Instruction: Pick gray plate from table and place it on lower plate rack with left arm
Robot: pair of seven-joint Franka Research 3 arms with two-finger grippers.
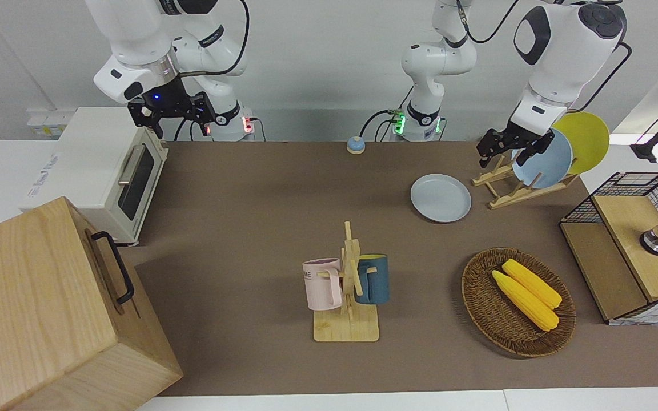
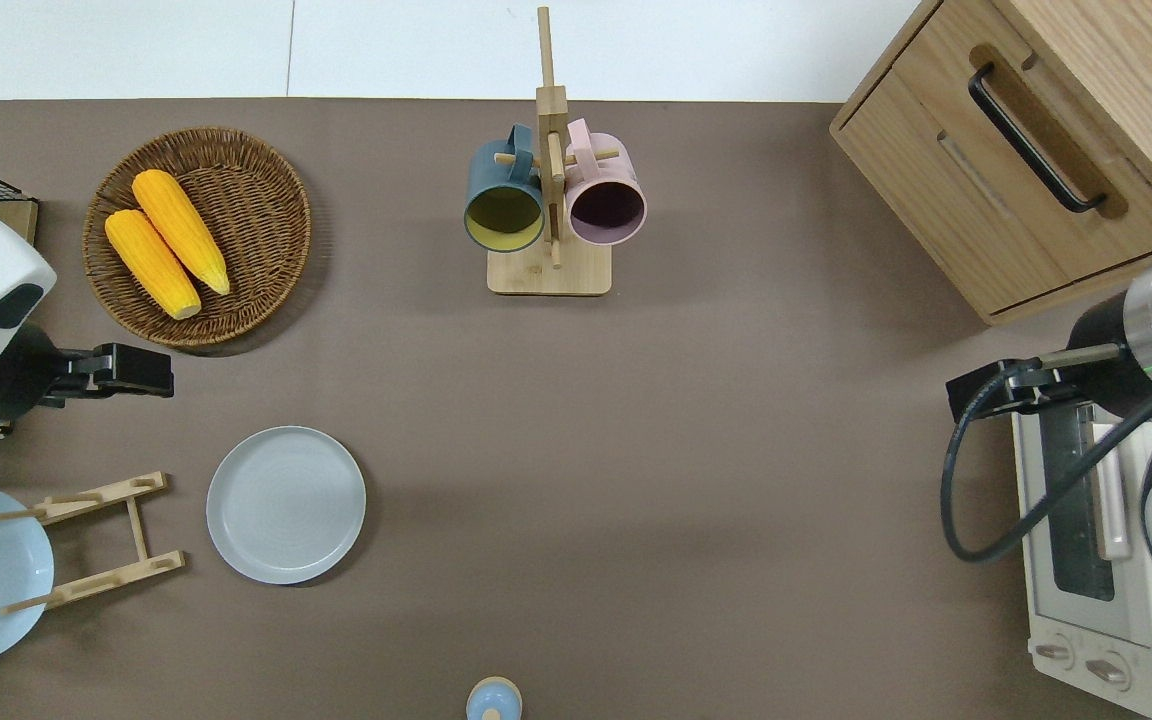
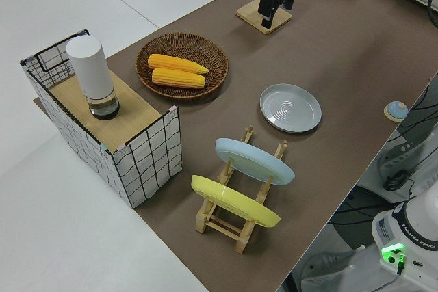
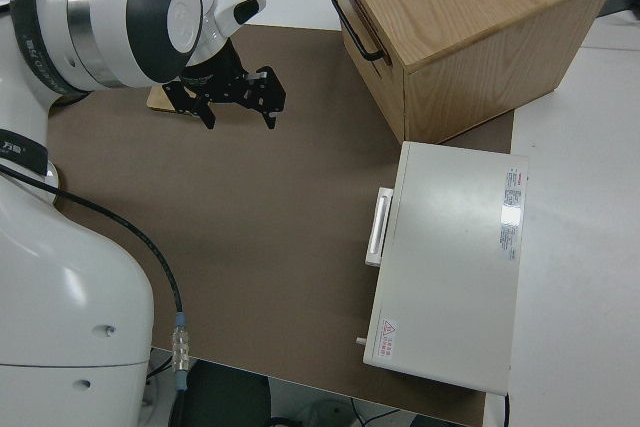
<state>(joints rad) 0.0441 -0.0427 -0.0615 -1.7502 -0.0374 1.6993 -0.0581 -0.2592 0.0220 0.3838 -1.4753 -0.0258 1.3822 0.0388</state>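
The gray plate (image 1: pixel 440 197) lies flat on the brown mat, beside the lower plate rack (image 1: pixel 513 187) on the side toward the table's middle. It also shows in the overhead view (image 2: pixel 286 505) and the left side view (image 3: pixel 291 107). The rack (image 2: pixel 54 510) holds a light blue plate (image 1: pixel 546 160) and a yellow plate (image 1: pixel 587 140) upright. My left gripper (image 1: pixel 506 154) is open and empty in the air. In the overhead view the left gripper (image 2: pixel 161 370) is over bare mat between the corn basket and the gray plate. My right gripper (image 1: pixel 175 121) is open and parked.
A wicker basket (image 2: pixel 266 160) with two corn cobs sits farther from the robots than the plate. A mug stand (image 2: pixel 548 275) with two mugs stands mid-table. A wire crate (image 1: pixel 620 188), a toaster oven (image 1: pixel 106 165), a wooden cabinet (image 1: pixel 49 308) and a small bell (image 1: pixel 355 145) stand around the edges.
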